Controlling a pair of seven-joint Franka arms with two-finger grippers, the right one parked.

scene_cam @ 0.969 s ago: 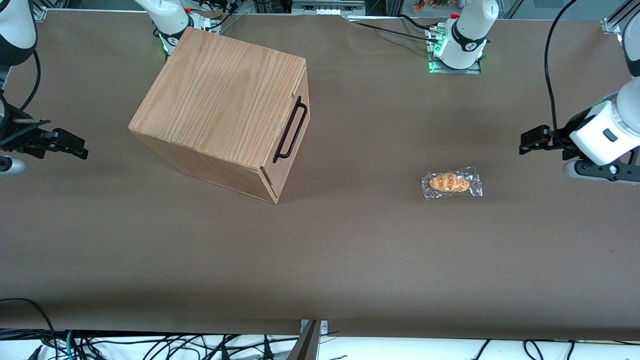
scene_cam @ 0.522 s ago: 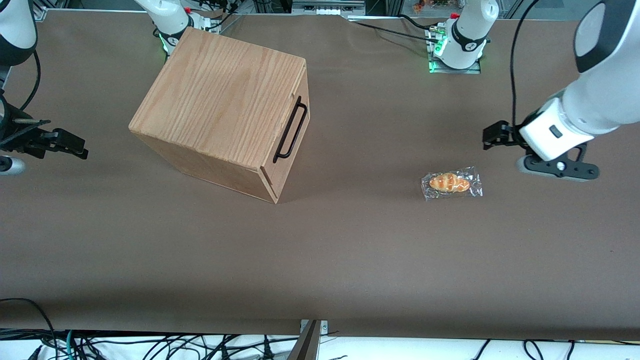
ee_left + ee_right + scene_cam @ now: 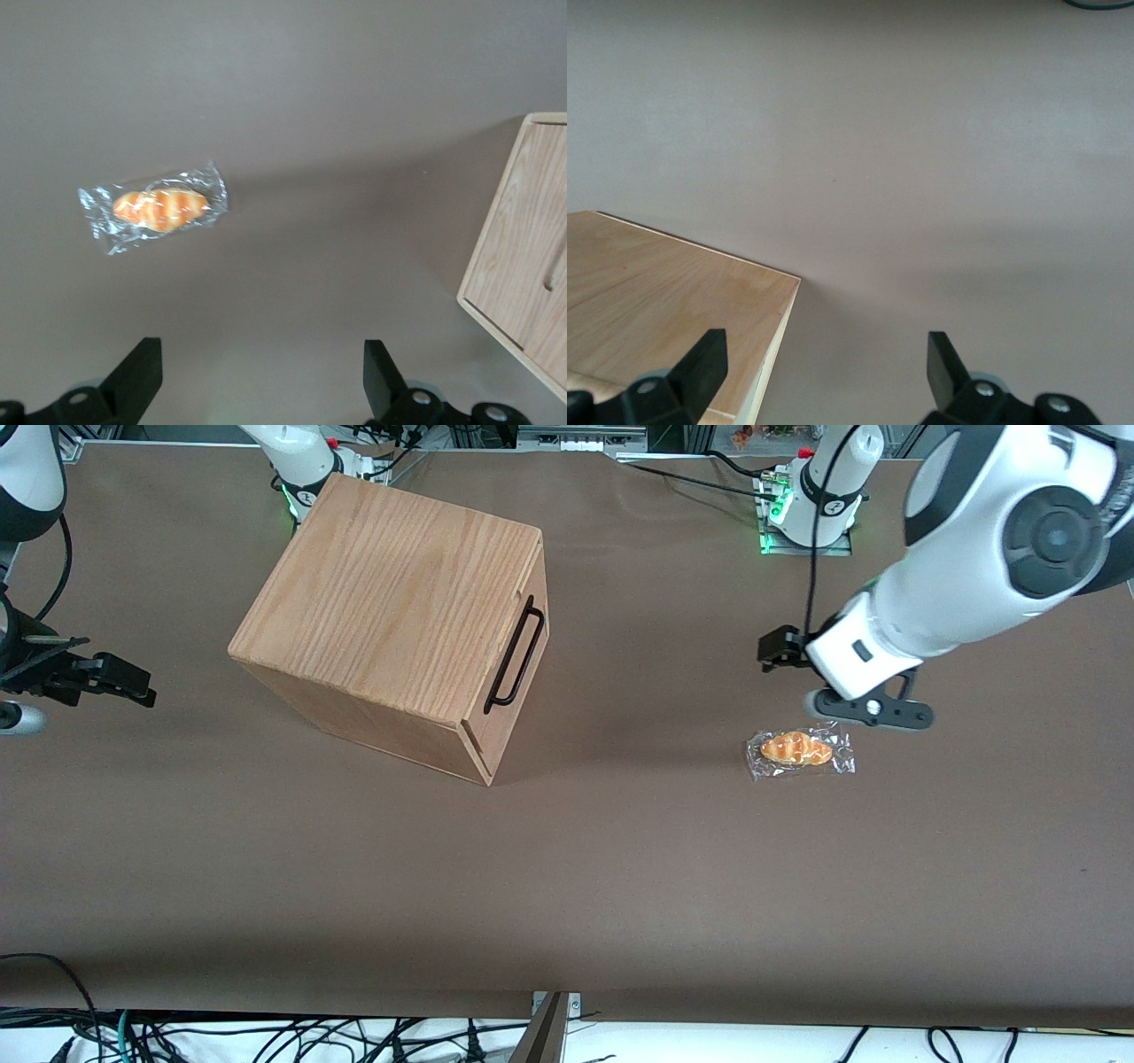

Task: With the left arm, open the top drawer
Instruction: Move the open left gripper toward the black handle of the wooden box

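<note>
While the left arm reaches in over the brown surface from the working arm's end, its gripper hangs above the surface, just beside and slightly farther from the front camera than a wrapped bread roll. Jaws stand wide apart with nothing between them; the wrist view shows both black fingers spread, with bare surface in the gap. Top drawer sits fully closed in the oak cabinet, its front flush with the cabinet edge. Long black bar handle runs along the drawer front, untouched. Cabinet stands turned at an angle on the surface, toward the parked arm's end, drawer front facing the working arm's end. Gripper and handle are well apart, open surface between them. Bread roll lies flat in clear plastic, near the gripper, apart from the cabinet. Wrist view also catches a corner of the cabinet.
</note>
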